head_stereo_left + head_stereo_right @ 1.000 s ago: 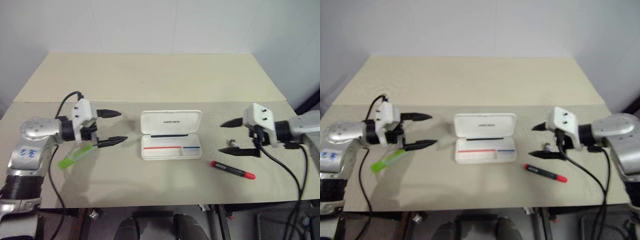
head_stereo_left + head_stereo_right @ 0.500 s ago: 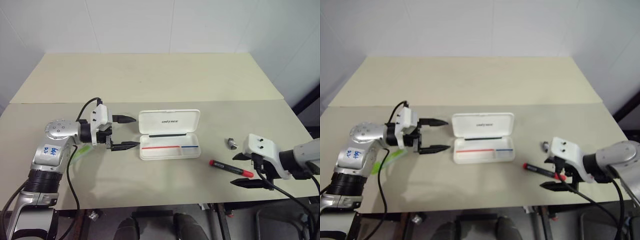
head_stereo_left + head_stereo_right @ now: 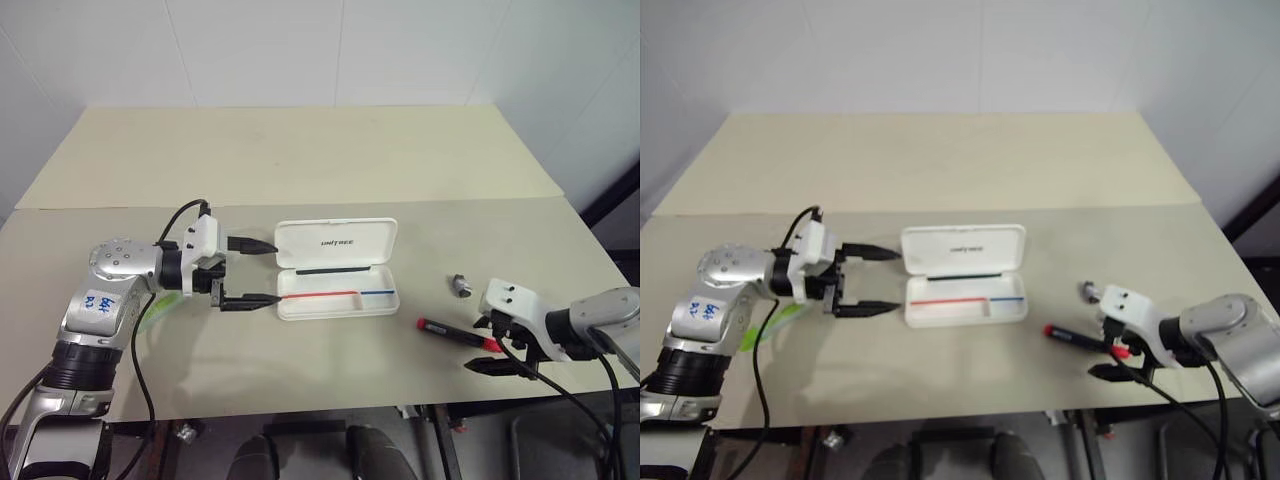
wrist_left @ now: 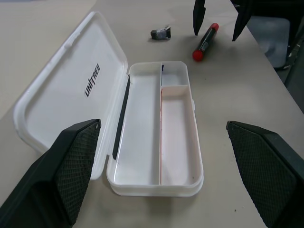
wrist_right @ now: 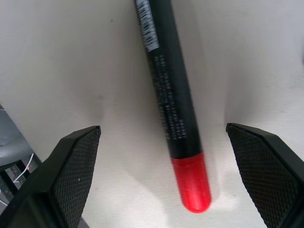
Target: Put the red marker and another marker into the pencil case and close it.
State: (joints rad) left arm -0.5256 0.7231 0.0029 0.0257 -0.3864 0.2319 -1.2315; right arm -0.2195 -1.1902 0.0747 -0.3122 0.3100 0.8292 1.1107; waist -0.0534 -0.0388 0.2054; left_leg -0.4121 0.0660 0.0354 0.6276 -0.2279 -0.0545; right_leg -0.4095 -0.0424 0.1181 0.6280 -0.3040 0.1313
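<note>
Pencil case (image 3: 338, 268) lies open mid-surface (image 3: 300, 160), lid flat behind tray; left gripper (image 3: 250, 272) open, level, just beside its left end, w/ green marker (image 3: 150, 312) mostly hidden under that arm. Right gripper (image 3: 493, 345) open, straddling red marker (image 3: 455, 334) on the surface w/o touching; marker's red end partly covered by gripper. Small grey object (image 3: 461, 285) nearby, too small to identify.

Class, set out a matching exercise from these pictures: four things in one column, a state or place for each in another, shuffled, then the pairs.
1. pencil case
2. red marker
3. green highlighter
4. small metal clip

A. under the left arm
B. between the open jaws of the right gripper
C. lid open, tray empty
D. lying on the table beyond the red marker

Pairs: 1-C, 2-B, 3-A, 4-D
</note>
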